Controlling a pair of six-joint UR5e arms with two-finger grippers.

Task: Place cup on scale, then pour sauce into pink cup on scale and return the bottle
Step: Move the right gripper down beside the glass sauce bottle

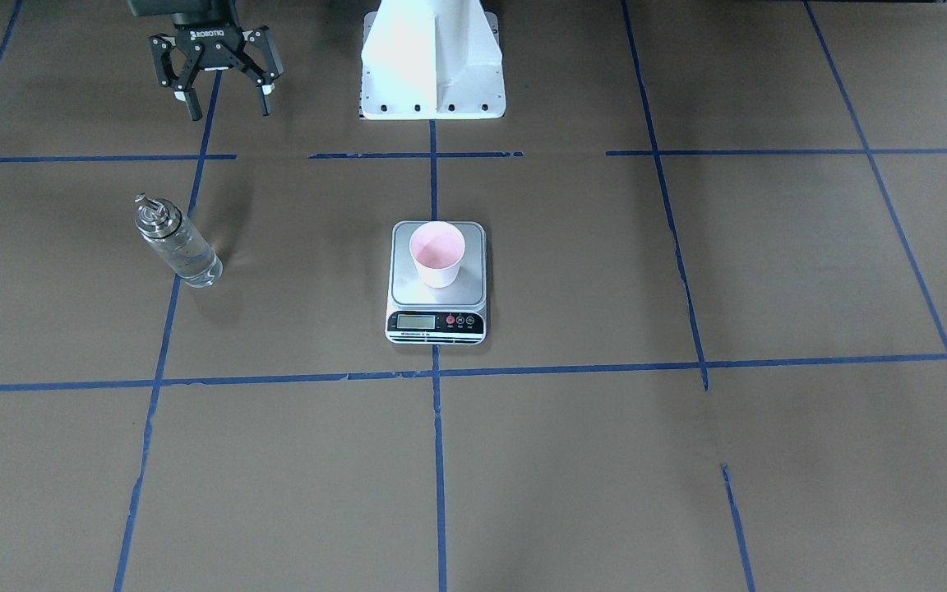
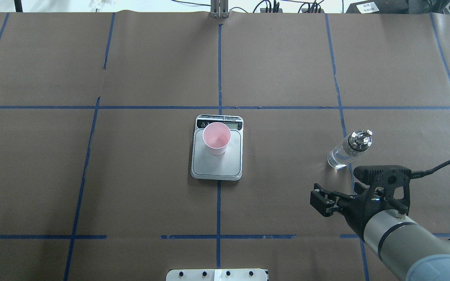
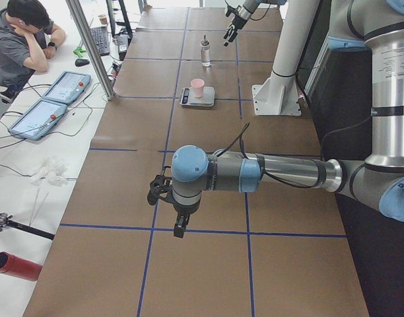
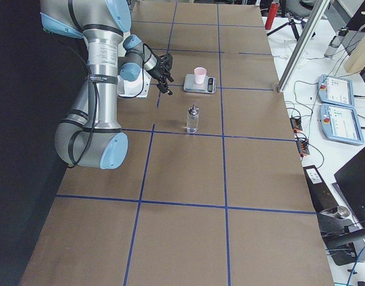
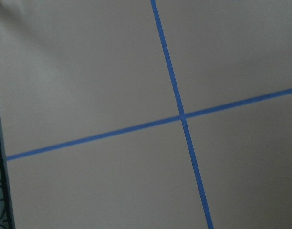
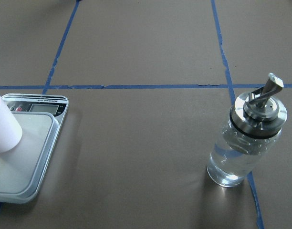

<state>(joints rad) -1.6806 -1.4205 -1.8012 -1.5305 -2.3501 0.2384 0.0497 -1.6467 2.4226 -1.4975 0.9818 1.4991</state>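
The pale pink cup stands upright on the scale at the table's middle; both show in the overhead view, the cup toward the display end of the scale. The glass bottle with its silver pourer cap stands upright on the table, clear sauce inside. My right gripper is open and empty, above the table, between the bottle and the robot. My left gripper shows only in the exterior left view, far from these things; I cannot tell its state.
Brown paper with blue tape lines covers the table. The white robot base stands behind the scale. A person sits at a side bench with tablets beyond the table's far edge.
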